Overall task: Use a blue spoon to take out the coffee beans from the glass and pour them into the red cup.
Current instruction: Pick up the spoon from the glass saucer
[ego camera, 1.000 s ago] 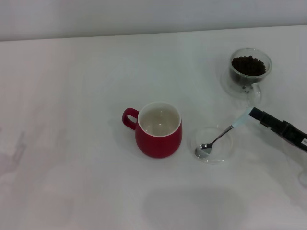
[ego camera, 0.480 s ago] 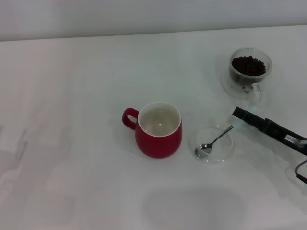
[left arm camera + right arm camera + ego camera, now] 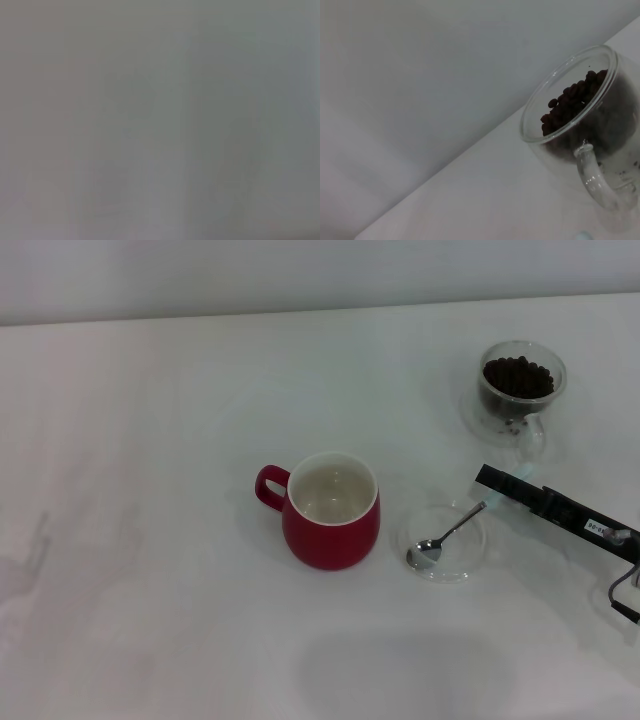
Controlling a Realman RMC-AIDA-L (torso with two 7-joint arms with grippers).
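Observation:
The red cup (image 3: 330, 530) stands mid-table, its white inside bare and its handle pointing left. Right of it the blue spoon (image 3: 442, 537) rests with its silver bowl in a shallow clear saucer (image 3: 470, 562). Its neck rises to the right, and the pale handle is partly covered by my right gripper (image 3: 490, 483), a black bar reaching in from the right edge. The glass (image 3: 520, 390) with coffee beans (image 3: 517, 375) stands at the back right. The right wrist view shows the glass (image 3: 590, 170) and the coffee beans (image 3: 575, 100) close up. My left gripper is out of view.
The white table (image 3: 150, 490) stretches bare to the left of the cup, and a pale wall (image 3: 300, 270) runs along its far edge. The left wrist view shows only a flat grey surface. A cable loop (image 3: 622, 600) hangs by my right arm.
My right gripper has slid left along the spoon's handle and now crosses the middle of the pale blue part, which still shows on both sides. Spoon, cup and glass have not moved.

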